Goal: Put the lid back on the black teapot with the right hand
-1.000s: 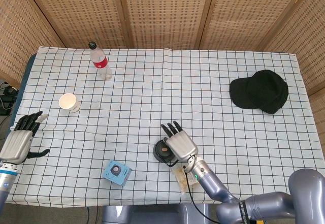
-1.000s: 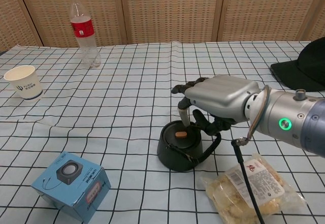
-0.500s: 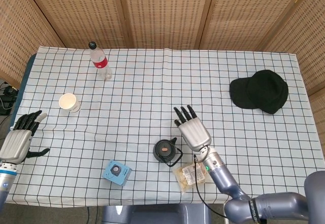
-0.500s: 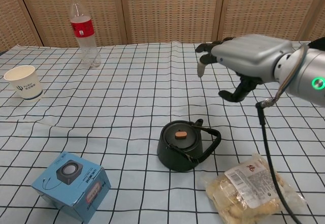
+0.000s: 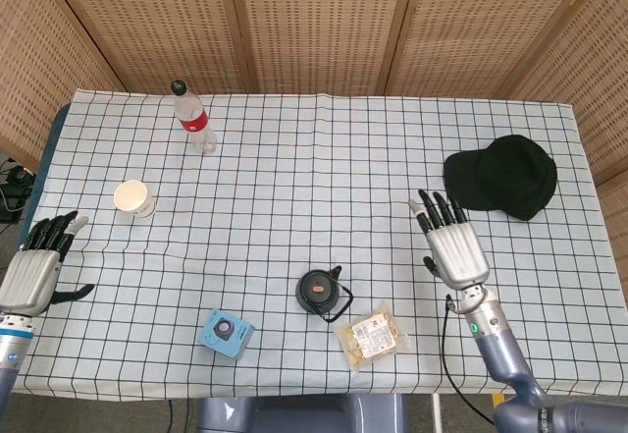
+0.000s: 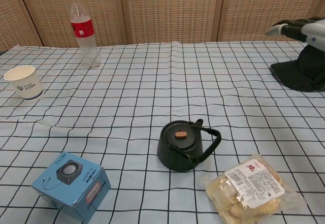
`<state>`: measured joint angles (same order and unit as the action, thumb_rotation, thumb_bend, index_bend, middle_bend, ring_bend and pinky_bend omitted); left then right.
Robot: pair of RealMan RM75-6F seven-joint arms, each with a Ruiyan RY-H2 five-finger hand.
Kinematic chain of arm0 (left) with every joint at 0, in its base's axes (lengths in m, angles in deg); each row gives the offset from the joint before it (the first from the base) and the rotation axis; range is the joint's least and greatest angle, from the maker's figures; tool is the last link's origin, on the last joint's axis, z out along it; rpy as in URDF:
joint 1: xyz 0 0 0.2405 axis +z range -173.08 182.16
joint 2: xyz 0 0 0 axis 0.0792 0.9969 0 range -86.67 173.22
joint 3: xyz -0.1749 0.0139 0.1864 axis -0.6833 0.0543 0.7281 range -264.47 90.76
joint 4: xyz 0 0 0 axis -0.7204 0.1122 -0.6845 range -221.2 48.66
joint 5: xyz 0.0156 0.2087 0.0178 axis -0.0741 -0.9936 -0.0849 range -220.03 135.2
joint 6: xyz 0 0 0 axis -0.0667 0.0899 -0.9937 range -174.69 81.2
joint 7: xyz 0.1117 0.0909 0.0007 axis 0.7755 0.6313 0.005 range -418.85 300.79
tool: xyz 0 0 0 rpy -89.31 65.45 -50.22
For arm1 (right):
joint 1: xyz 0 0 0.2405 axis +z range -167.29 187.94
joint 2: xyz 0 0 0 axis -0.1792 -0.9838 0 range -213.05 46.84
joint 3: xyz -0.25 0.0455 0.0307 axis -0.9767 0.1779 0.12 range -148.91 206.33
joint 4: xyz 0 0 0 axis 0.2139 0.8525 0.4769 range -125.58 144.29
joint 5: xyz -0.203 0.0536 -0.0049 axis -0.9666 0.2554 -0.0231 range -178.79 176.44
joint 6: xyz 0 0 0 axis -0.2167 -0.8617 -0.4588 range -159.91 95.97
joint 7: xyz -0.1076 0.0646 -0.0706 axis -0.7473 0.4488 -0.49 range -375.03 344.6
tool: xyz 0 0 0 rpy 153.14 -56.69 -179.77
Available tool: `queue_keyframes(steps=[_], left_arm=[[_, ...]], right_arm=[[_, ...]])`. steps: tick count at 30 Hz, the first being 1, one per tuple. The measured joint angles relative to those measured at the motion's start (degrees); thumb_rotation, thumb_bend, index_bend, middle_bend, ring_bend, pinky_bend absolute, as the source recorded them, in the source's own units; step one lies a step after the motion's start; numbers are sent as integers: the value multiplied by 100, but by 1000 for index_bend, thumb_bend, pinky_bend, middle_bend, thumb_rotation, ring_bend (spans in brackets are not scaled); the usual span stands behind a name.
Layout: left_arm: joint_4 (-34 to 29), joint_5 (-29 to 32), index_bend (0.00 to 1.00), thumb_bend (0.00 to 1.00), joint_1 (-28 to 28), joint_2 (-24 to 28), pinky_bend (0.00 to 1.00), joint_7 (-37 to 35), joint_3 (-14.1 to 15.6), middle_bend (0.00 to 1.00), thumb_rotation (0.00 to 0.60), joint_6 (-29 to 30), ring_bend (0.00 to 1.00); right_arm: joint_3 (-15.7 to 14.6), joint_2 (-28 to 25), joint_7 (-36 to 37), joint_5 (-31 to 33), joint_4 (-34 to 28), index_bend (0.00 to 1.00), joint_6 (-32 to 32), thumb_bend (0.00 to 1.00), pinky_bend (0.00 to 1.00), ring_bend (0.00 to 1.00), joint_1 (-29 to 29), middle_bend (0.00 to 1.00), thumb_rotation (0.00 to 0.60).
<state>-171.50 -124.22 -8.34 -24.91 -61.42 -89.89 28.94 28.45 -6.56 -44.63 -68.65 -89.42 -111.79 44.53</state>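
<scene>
Black teapot (image 5: 321, 292) sits on the checked tablecloth (image 5: 324, 168) near the front edge, lid (image 6: 180, 134) seated on top with its small brown knob showing, handle folded down to the right side; right hand (image 5: 451, 244) raised well right of the teapot, fingers straight and spread, holding nothing, palm side down; in the chest view only its fingertips (image 6: 284, 28) show at the upper right edge; left hand (image 5: 37, 268) at the far left table edge, fingers extended and slightly apart, nothing in it, thumb out to the side; snack packet (image 5: 371, 335) lies just right of and in front of the teapot, not touching; blue box (image 5: 227, 334) to the teapot's front left; paper cup (image 5: 133, 198) upright at the left; plastic bottle (image 5: 193, 119) upright at the back left, red label, black cap; black cap (image 5: 502, 176) lies at the right of the table, beyond the right hand.
</scene>
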Motion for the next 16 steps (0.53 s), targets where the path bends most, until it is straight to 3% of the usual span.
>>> queue_keyframes(steps=[8,16], left_arm=[[56,8,0,52,48,-102,0,197,-42,0,600,167,0],[95,-2,0,52,92,-184,0,370,-38,0,600,261,0]], right_arm=[[-338,2,1420,-539,1061,15,-425,333,0,0,-856,0,600],[-504,116,2244,-966,1776,10,-798,329,0,0,-1435,0,600]])
